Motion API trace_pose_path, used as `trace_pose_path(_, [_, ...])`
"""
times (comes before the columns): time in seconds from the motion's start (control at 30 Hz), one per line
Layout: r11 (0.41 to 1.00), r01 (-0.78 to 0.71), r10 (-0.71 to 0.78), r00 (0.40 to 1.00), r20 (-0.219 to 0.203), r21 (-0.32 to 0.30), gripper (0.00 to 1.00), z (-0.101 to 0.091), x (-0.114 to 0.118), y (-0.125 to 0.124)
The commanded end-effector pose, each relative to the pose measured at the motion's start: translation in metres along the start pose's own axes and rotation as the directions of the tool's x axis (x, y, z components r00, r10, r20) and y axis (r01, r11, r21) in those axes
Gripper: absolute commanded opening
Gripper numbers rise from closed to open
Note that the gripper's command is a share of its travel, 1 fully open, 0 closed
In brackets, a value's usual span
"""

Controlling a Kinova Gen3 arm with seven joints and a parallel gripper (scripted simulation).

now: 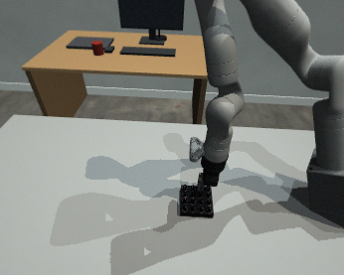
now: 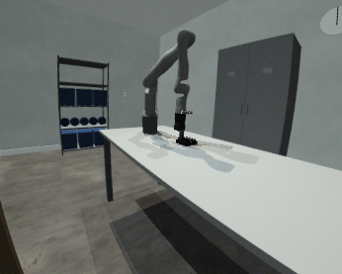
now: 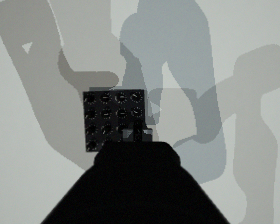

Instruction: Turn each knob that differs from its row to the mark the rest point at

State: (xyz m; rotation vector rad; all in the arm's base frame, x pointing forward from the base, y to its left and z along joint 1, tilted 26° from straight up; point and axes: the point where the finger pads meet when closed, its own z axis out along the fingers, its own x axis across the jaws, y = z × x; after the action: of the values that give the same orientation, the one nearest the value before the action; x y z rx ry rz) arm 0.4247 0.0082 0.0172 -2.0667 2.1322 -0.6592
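The black knob box [image 1: 196,214] [image 2: 187,143] [image 3: 86,107] stands on the white table, with four rows of four dark knobs. In the wrist view the upper rows show short white lines; several lie nearly level, and the top right knob [image 3: 136,97] has a slanting line. The printed names, the marks and the socket are too small or dark to read. My gripper [image 1: 201,189] [image 2: 181,137] [image 3: 137,128] points down at the box, its fingers drawn in on a knob in the right-hand column, third from the top in the wrist view. The gripper body hides part of the lowest row.
The white table [image 1: 33,180] [image 2: 225,189] bears the arm's base [image 1: 331,195] [image 2: 149,124], to the right of the box in the top view. A wooden desk [image 1: 53,61] with a monitor [image 1: 151,8] stands beyond the table. Shadows of the arm fall around the box.
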Motion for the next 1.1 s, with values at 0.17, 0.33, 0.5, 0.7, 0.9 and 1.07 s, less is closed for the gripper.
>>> trace_pose_path(0.17, [1.000, 0.000, 0.000, 1.000, 0.001, 0.001, 0.30, -0.0004, -0.0002, -0.0003])
trace_pose_path(0.33, [1.000, 0.000, 0.000, 1.000, 0.001, 0.001, 0.30, -0.0004, -0.0002, -0.0003])
trace_pose_path(0.5, [1.000, 0.000, 0.000, 1.000, 0.001, 0.001, 0.30, -0.0004, -0.0002, -0.0003])
trace_pose_path(0.7, [1.000, 0.008, -0.008, 1.000, 0.001, 0.001, 0.30, -0.0004, -0.0002, -0.0003])
trace_pose_path(0.9, [1.000, 0.030, -0.030, 1.000, 0.001, 0.001, 0.30, -0.0004, -0.0002, -0.0003])
trace_pose_path(1.07, [0.999, 0.049, -0.049, 0.999, 0.001, 0.001, 0.30, -0.0004, -0.0002, -0.0003])
